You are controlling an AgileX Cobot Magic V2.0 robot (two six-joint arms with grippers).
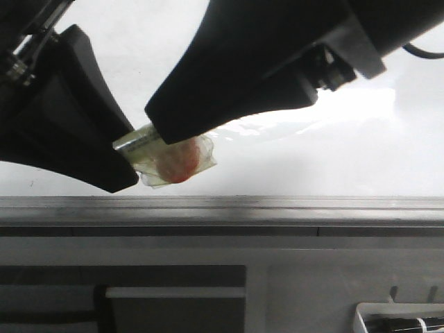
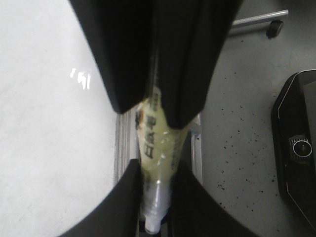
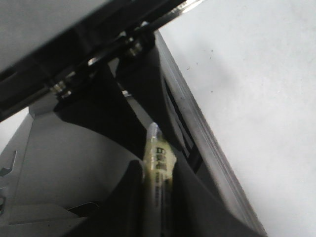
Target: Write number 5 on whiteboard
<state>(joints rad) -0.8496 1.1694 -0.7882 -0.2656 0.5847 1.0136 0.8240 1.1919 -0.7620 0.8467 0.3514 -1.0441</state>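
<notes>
From the front view, you have both arms bunched over the near edge of the whiteboard [image 1: 333, 159], above its grey rail [image 1: 222, 202]. The left gripper [image 1: 128, 156] and the right gripper [image 1: 163, 132] meet on 1 object: a marker [image 1: 149, 142] wrapped in clear tape or film, with something reddish under the wrap at its end. No strokes of the number 5 show on the visible board, so I judge you are in the preparation step, most likely handing over or uncapping the marker, with writing not begun.

In the left wrist view, the 2 upper black fingers [image 2: 123, 74] are pressed against the yellowish taped barrel of the marker [image 2: 155, 143], and another 2 black fingers clamp it lower down, near its pale end. Which pair belongs to which arm is hard to say here, but both pairs are clenched on the marker. The whiteboard [image 2: 49, 123] lies to one side, its rail running beneath the marker, with speckled grey floor beyond.

In the right wrist view, fingers [image 3: 128, 197] at the bottom grasp the marker [image 3: 157, 168], while the other arm's fingers close on it from above. The whiteboard [image 3: 256, 98] is bare apart from tiny specks.

Your next move calls for 1 gripper to keep a firm hold as the other pulls straight along the barrel; then bring the tip over open board.
</notes>
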